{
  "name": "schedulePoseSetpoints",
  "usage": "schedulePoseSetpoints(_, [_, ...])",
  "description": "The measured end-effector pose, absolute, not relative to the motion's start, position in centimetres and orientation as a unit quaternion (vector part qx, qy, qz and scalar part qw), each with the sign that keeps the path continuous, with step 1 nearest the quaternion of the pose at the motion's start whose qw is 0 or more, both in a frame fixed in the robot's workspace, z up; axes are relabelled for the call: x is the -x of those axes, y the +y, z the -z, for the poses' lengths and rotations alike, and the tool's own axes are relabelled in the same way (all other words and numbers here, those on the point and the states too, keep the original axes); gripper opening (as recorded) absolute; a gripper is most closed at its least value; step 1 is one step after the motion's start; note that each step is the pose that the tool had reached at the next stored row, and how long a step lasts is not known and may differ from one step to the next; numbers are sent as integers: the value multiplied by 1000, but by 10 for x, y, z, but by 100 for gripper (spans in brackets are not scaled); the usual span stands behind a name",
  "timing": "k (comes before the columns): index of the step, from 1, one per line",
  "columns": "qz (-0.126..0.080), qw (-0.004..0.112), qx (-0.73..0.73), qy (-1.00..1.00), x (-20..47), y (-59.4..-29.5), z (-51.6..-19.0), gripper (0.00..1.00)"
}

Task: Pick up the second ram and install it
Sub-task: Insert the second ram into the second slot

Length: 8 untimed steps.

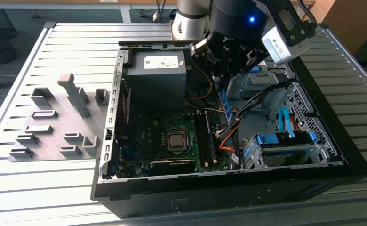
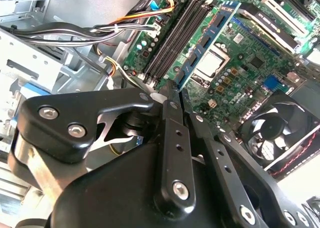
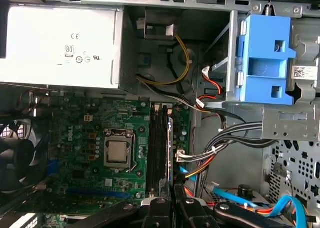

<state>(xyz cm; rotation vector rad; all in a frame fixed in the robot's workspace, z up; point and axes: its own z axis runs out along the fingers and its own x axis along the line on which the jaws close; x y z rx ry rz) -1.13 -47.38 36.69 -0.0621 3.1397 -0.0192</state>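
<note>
An open black computer case (image 1: pixel 353 160) lies on its side on a slatted metal bench (image 1: pixel 58 197). Inside it, a green motherboard (image 1: pixel 146 141) carries a filled processor socket (image 1: pixel 176 140) (its metal frame shows plainly in the first wrist view). A grey power supply (image 1: pixel 155 80) sits at the far end of the case, with yellow and orange wires (image 1: pixel 203 89) curling beside it. Blue plastic drive-bay clips (image 1: pixel 284 138) top a metal drive cage on the exterior view's right. A round black fan (image 2: pixel 277 130) sits beside the board. On the bench at the exterior view's left rests a grey fixture plate (image 1: pixel 58 127) with upright blocks.
</note>
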Motion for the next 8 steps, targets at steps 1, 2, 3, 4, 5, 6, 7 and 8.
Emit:
schedulePoseSetpoints(1, [6,1,20,1000,11,-474,-366,14])
schedulePoseSetpoints(2, [6,1,20,1000,11,-474,-365,14])
schedulePoseSetpoints(3, [6,1,20,1000,11,-474,-364,14])
schedulePoseSetpoints(4, [6,1,20,1000,11,-474,-363,14])
schedulePoseSetpoints(5, [6,1,20,1000,11,-474,-362,14])
schedulePoseSetpoints(6, [6,1,20,1000,11,-474,-360,14])
schedulePoseSetpoints(7, [6,1,20,1000,11,-474,-359,14])
schedulePoseSetpoints(8, [6,1,20,1000,11,-474,-358,14])
